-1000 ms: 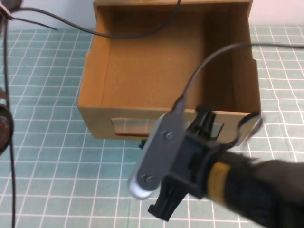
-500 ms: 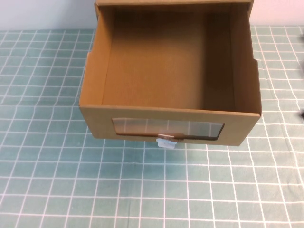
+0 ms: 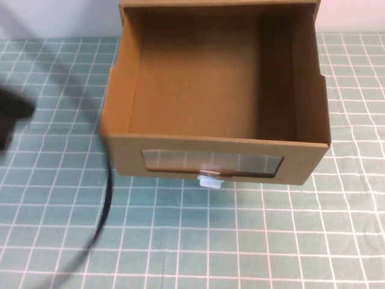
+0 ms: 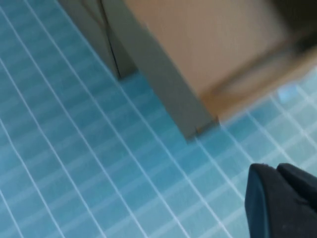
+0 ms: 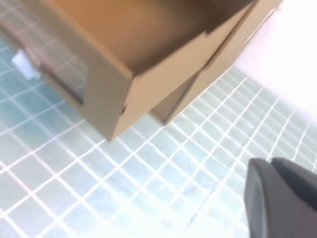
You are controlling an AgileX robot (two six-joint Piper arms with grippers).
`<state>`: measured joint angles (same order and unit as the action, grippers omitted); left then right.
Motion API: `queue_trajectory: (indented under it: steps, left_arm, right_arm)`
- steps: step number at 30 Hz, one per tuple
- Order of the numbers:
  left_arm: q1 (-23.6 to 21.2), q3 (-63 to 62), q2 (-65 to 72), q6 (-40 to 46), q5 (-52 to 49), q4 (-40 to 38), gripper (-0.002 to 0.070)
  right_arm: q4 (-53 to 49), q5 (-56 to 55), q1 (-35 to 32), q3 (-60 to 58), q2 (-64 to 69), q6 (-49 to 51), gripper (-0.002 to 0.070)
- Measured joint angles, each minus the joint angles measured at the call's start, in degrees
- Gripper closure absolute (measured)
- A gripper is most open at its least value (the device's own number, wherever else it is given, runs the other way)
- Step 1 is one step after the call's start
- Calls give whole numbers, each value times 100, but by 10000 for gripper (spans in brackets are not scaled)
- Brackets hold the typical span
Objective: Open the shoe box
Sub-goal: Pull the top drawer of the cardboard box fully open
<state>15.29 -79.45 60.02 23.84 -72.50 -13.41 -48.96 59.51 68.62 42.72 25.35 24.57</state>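
Note:
The brown cardboard shoe box (image 3: 123,158) stands at the back middle of the table. Its drawer is slid out toward me and holds nothing. The drawer's front wall has a clear window and a small white pull tab (image 3: 210,180). My left gripper (image 4: 276,167) hangs shut and holding nothing over the mat, off the box's left front corner (image 4: 198,126). In the high view only a dark blur of the left arm (image 3: 12,114) shows at the left edge. My right gripper (image 5: 271,161) is shut and holding nothing, off the box's right front corner (image 5: 111,129); the high view does not show it.
A green mat with a white grid (image 3: 240,241) covers the table. A dark cable (image 3: 106,198) swings blurred across the left side of the mat. The box's outer sleeve (image 3: 219,3) stays at the back against the pale wall.
The right arm, which filled the front of the high view a second ago, has withdrawn out of sight. A dark blur of the left arm and its cable have come in at the left edge.

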Motion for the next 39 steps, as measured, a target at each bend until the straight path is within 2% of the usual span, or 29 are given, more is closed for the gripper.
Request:
queue_trajectory:
  steps: [7, 14, 18, 34, 37, 39]
  left_arm:
    - [0, 2102, -1938, 28, 813, 36, 680]
    - [0, 2669, -3142, -266, 1380, 36, 680]
    - [0, 2669, -3333, -349, 1665, 17, 680]
    - [0, 2683, -3343, -396, 1780, 14, 680]
    - [0, 2905, -3343, -396, 2262, 14, 680]
    - [0, 3297, -3370, -396, 2927, 38, 680]
  right_arm:
    - [125, -116, 0, -526, -695, 0, 689]
    - [359, -116, 0, -559, -757, 0, 690]
    - [392, -116, 0, -559, -757, 0, 689]
    - [405, -116, 0, -567, -757, 0, 689]
    - [405, -116, 0, -567, -757, 0, 689]
    - [415, -119, 0, -567, -757, 0, 689]
